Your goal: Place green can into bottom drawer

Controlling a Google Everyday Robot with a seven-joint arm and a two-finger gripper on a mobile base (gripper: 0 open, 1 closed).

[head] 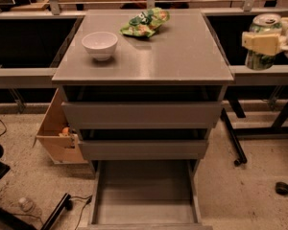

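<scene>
The green can [261,56], green and white with a silver top, is held in the air to the right of the cabinet, past its right edge and well above the level of the top. My gripper [262,42] is shut on the green can, its cream fingers [259,41] wrapped across the can's middle. The arm enters from the right edge. The bottom drawer [145,213] is pulled open at the foot of the cabinet, a shallow grey tray with nothing in it. It lies well below and to the left of the can.
A white bowl [100,45] and a green and yellow snack bag [146,22] lie on the cabinet top [182,56]. Two closed grey drawers [142,115] sit above the open one. A cardboard box [57,133] stands left of the cabinet. Dark table legs [233,138] stand at right.
</scene>
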